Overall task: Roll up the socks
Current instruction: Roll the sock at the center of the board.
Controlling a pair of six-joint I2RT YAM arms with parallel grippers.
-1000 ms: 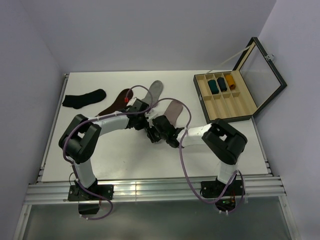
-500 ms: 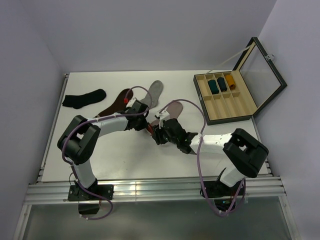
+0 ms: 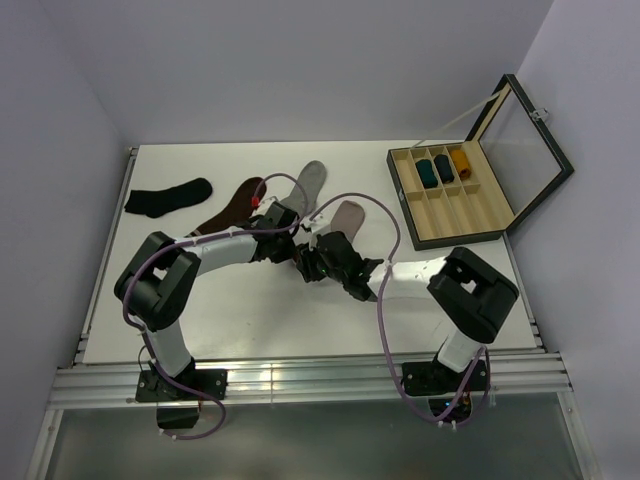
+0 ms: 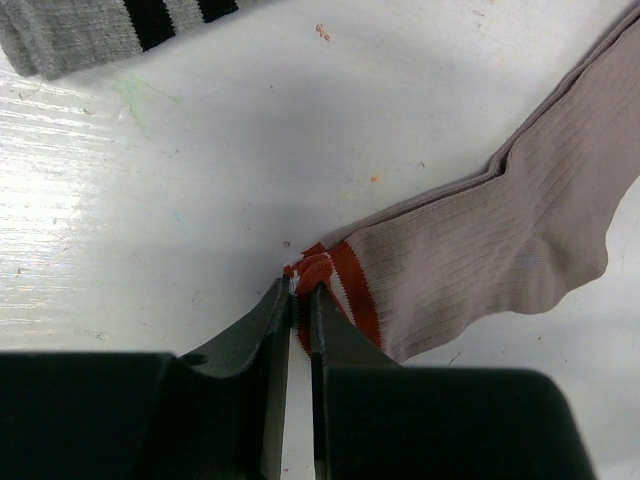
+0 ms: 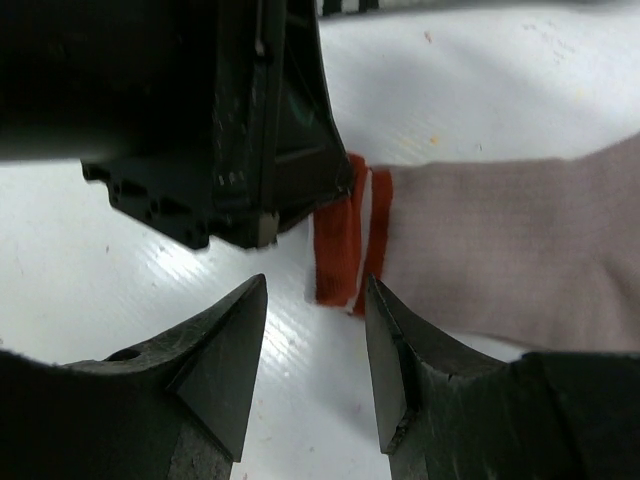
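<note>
One pinch is already set: your left gripper (image 4: 300,290) has its jaws all but closed on the red-striped cuff (image 4: 345,292) of the pink sock (image 4: 500,240). Just right of it, your right gripper (image 5: 315,283) hovers with jaws spread and empty. The cuff's edge lies straight ahead between their tips, probably untouched, though the view is tight. From there the sock's long axis runs off to the right, flat on the surface (image 4: 200,200). The grey sock (image 3: 311,180) lies apart, farther back.

A robot lab: white table (image 3: 250,310), aluminium frame (image 3: 300,385), bare walls (image 3: 300,70).
</note>
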